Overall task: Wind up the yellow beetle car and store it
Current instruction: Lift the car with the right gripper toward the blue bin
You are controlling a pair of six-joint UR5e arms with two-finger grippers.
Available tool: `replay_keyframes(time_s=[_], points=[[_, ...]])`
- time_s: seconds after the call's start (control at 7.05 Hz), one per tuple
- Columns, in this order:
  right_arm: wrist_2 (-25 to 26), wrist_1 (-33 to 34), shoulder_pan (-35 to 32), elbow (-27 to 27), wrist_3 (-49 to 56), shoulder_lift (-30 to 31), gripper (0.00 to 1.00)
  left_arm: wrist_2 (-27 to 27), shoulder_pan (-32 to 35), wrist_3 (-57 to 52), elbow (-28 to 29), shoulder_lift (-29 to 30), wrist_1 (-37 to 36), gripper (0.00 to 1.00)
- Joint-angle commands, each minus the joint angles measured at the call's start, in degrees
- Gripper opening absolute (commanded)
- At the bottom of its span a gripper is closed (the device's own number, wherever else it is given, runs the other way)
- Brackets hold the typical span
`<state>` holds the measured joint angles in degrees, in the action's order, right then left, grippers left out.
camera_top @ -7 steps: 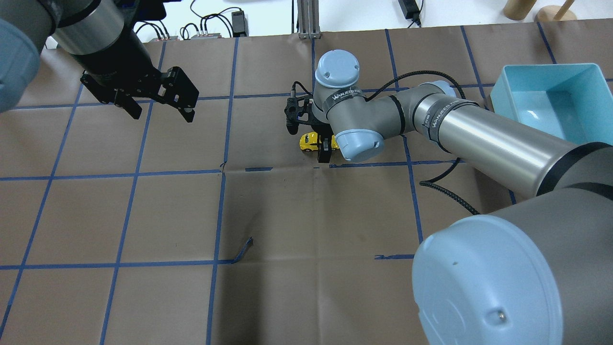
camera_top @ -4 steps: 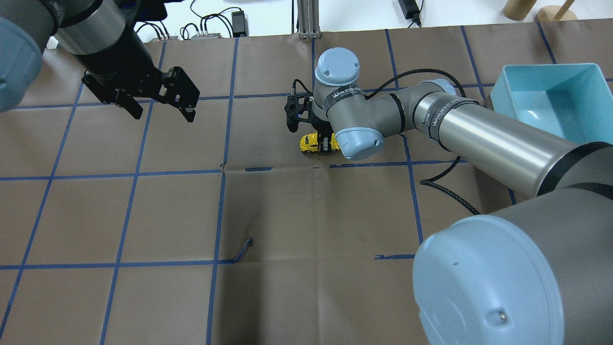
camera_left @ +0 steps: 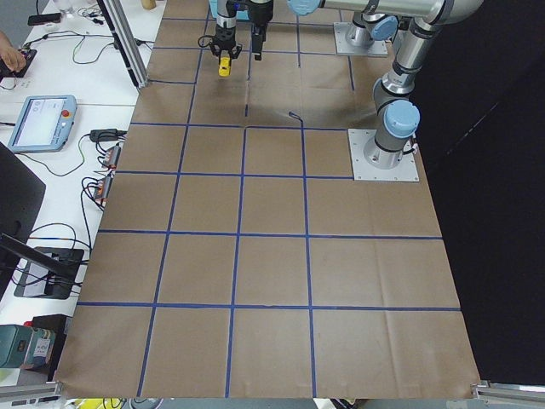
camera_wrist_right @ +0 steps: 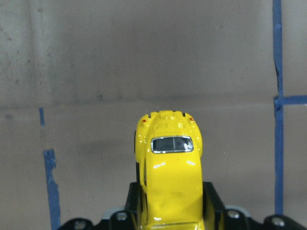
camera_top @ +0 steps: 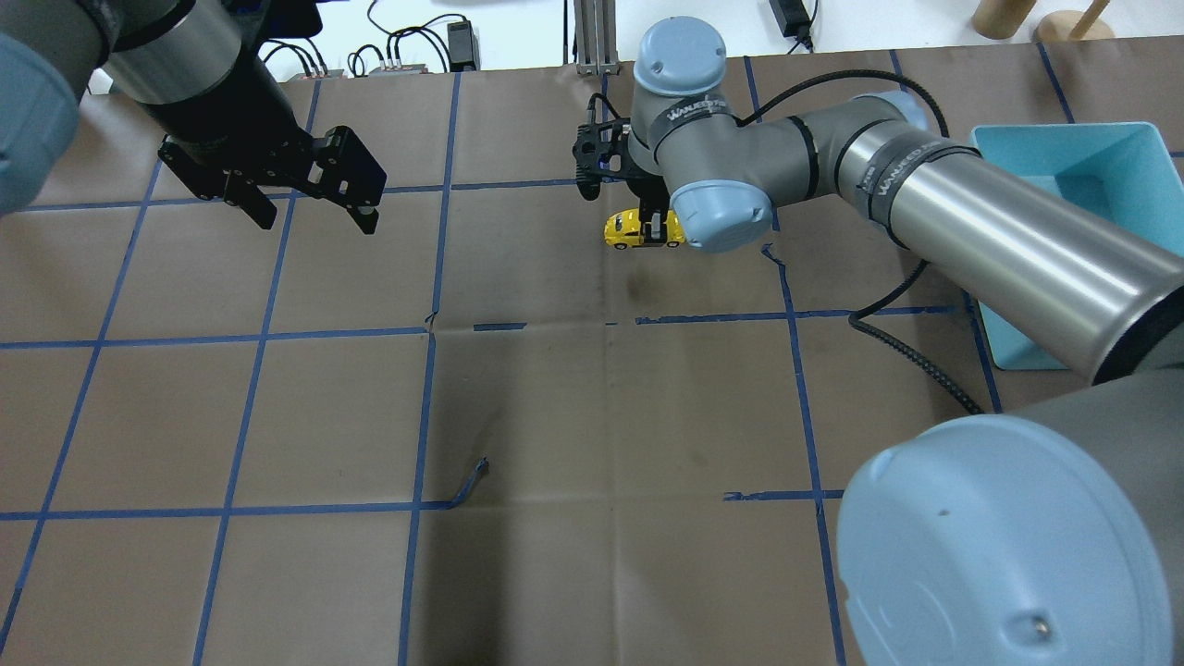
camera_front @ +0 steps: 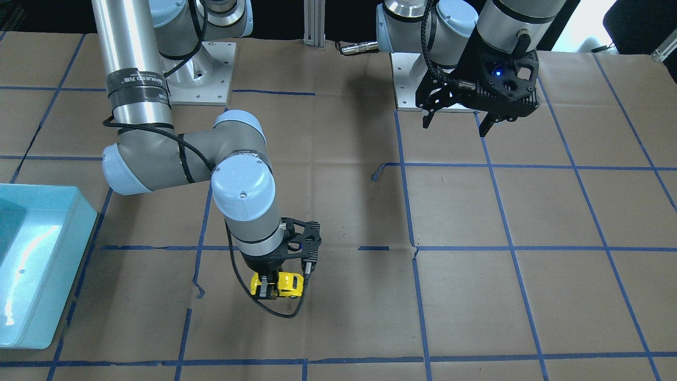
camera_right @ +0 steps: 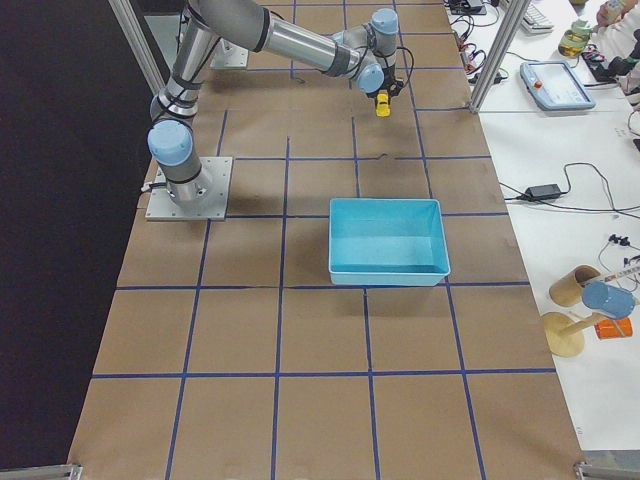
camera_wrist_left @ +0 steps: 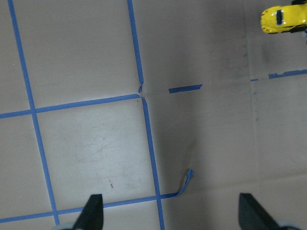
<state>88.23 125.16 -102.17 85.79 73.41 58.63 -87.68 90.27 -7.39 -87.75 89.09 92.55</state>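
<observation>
The yellow beetle car (camera_top: 634, 230) is held between the fingers of my right gripper (camera_top: 655, 227), a little above the brown paper, with its shadow on the table below. In the right wrist view the car (camera_wrist_right: 169, 167) points away from the camera with a finger (camera_wrist_right: 211, 201) on each side. It also shows in the front view (camera_front: 285, 284) and at the top right of the left wrist view (camera_wrist_left: 283, 20). My left gripper (camera_top: 314, 224) hangs open and empty over the far left of the table, well apart from the car.
A light blue bin (camera_top: 1124, 139) stands at the far right, partly behind my right arm; it also shows in the front view (camera_front: 58, 275). The right arm's black cable (camera_top: 911, 347) loops over the table. A curl of peeled blue tape (camera_top: 469, 486) sticks up.
My right gripper has shut on the car and carried it up off the table, away from the robot and a little to the right. The left arm has not moved.
</observation>
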Motion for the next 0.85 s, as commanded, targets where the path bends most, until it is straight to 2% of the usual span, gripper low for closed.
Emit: replay_keyframes(time_s=[0.0,0.28,0.43,0.57,0.71], points=[[0.01,-9.19,8.96,-0.18,1.03,5.85,0.13,0.05,0.0,0.01,-0.06,-0.06,0.0,0.99],[-0.16,-13.87,16.44,0.17,-3.5,9.91,0.13,-0.04,0.0,0.0,-0.06,-0.14,0.0,0.99],[-0.42,-19.12,19.09,0.34,-10.07,11.75,0.14,-0.04,0.0,-0.08,-0.06,-0.14,0.09,0.99],[-1.99,-21.69,22.68,0.17,-15.87,12.9,0.14,-0.04,0.0,-0.08,-0.06,-0.14,0.09,0.99],[-1.05,-21.72,24.19,0.0,-18.54,14.83,0.14,-0.04,0.0,-0.17,-0.06,-0.23,0.09,0.99]])
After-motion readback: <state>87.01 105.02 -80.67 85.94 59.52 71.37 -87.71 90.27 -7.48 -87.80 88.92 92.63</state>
